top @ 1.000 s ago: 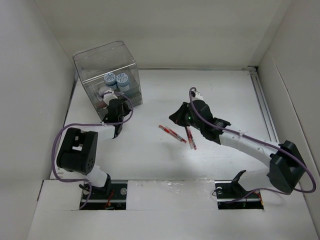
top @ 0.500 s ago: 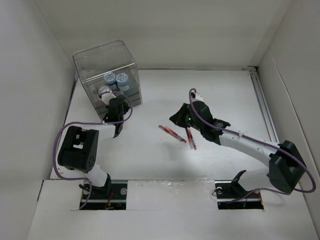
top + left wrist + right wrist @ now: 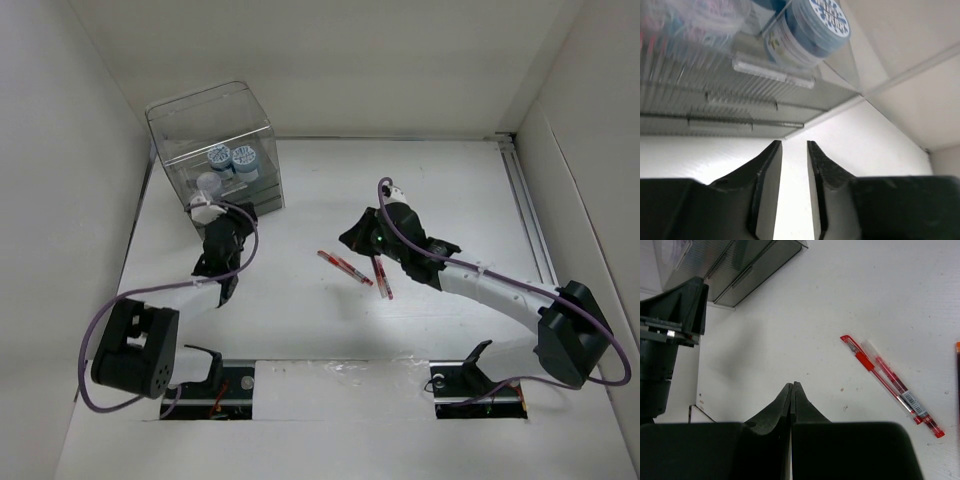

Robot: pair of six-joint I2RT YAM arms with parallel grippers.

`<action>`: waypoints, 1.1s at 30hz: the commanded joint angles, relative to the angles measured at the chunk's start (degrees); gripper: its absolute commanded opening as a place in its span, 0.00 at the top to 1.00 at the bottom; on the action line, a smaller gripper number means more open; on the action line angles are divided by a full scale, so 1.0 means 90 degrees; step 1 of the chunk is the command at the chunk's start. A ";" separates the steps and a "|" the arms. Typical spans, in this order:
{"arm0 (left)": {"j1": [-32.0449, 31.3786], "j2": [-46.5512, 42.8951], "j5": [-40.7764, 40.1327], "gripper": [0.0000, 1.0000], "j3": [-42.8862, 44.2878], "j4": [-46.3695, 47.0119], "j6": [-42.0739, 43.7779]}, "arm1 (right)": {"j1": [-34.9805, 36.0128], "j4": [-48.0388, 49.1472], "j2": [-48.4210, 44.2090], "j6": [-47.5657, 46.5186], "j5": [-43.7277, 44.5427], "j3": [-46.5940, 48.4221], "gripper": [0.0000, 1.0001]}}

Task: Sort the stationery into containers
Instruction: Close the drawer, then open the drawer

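White table point(image 3: 450, 190), white walls point(image 3: 330, 60), red pens point(image 3: 346, 268).

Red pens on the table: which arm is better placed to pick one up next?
Right. The right tool, shut and empty, is close beside the red pens. The left tool faces the clear organizer, farther from them.

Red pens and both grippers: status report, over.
Left gripper slightly open, empty, facing the organizer. Right gripper shut, empty, near the red pens. Pens loose on the table, outside the organizer. Nothing covering them.
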 commanded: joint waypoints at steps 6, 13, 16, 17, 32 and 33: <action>0.0165 -0.0523 0.0311 0.64 -0.1237 0.0575 -0.1125 | -0.0032 0.0246 -0.0122 -0.0099 -0.0155 0.0016 1.00; 0.0576 0.0052 0.0800 0.60 -0.1365 0.1442 -0.1896 | -0.0032 0.0246 -0.0122 -0.0099 -0.0155 0.0016 0.99; 0.0635 0.0423 0.0800 0.50 -0.1502 0.2097 -0.2334 | -0.0032 0.0246 -0.0064 -0.0099 -0.0155 0.0016 0.98; 0.0731 0.0540 0.0800 0.50 -0.1502 0.2205 -0.2462 | -0.0032 0.0246 -0.0063 -0.0099 -0.0155 0.0016 0.98; 0.1318 0.3273 0.1707 0.60 -0.1444 0.5563 -0.3576 | -0.0032 0.0246 0.0054 -0.0158 -0.0330 0.0016 0.98; 0.1376 0.3401 0.1708 0.61 -0.1444 0.5778 -0.3664 | -0.0032 0.0246 0.0054 -0.0158 -0.0330 0.0016 0.98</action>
